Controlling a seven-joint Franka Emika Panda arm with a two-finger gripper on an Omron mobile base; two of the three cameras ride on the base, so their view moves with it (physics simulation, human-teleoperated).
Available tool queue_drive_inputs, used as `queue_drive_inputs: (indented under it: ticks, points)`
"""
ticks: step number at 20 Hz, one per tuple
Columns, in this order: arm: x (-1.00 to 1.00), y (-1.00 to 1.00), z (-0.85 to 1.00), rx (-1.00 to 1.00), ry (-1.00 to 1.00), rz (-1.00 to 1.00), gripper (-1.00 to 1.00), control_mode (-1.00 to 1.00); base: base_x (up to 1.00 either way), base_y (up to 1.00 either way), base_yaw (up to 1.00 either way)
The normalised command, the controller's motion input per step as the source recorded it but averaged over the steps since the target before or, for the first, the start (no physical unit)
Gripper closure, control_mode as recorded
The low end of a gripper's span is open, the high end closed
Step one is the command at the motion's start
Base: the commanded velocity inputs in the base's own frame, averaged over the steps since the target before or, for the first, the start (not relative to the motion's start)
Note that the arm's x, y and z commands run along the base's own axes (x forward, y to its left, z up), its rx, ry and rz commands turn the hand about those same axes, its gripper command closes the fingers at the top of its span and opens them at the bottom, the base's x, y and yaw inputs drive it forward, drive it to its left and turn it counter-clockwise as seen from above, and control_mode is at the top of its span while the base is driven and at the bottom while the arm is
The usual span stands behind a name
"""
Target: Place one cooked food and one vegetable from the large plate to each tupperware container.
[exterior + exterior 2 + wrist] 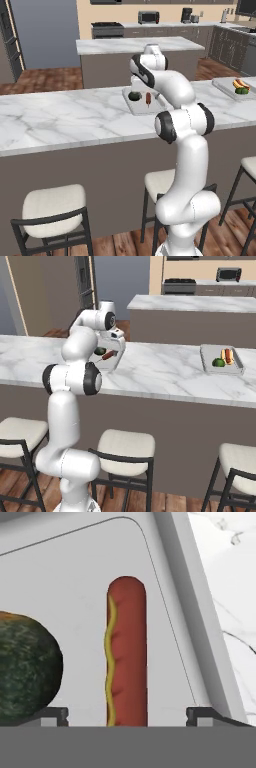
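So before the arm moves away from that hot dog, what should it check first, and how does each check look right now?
1. Gripper open: ok, its fingertips stand wide apart on either side of the hot dog.
2. Hot dog lying flat inside the near tray: ok.
3. Green vegetable in the same tray, beside the hot dog and apart from it: ok.
4. Fingertips clear of the hot dog: ok, a gap shows on each side.
5. Far tray already filled: ok, a green item and a hot dog lie in it.
6. Large plate's contents: cannot tell.
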Motion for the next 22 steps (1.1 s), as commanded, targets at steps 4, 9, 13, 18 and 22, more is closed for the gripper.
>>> queue_drive_inputs:
  ticks: [4, 9, 13, 18, 22]
  points:
    - [-0.51, 0.00, 0.58, 0.00, -0.03, 0.00, -1.00, -1.00, 0.00, 0.00, 0.00]
    - [-0.96, 0.00, 0.82, 0.00, -0.11, 0.00, -1.00, -1.00, 0.00, 0.00, 0.00]
    - [-1.00, 0.00, 0.76, 0.00, -0.11, 0.05, -1.00, -1.00, 0.00, 0.00, 0.00]
    - [-1.00, 0.00, 0.38, 0.02, -0.14, 0.15, -1.00, -1.00, 0.00, 0.00, 0.00]
    - [-1.00, 0.00, 0.01, 0.00, -0.07, 0.13, -1.00, -1.00, 0.00, 0.00, 0.00]
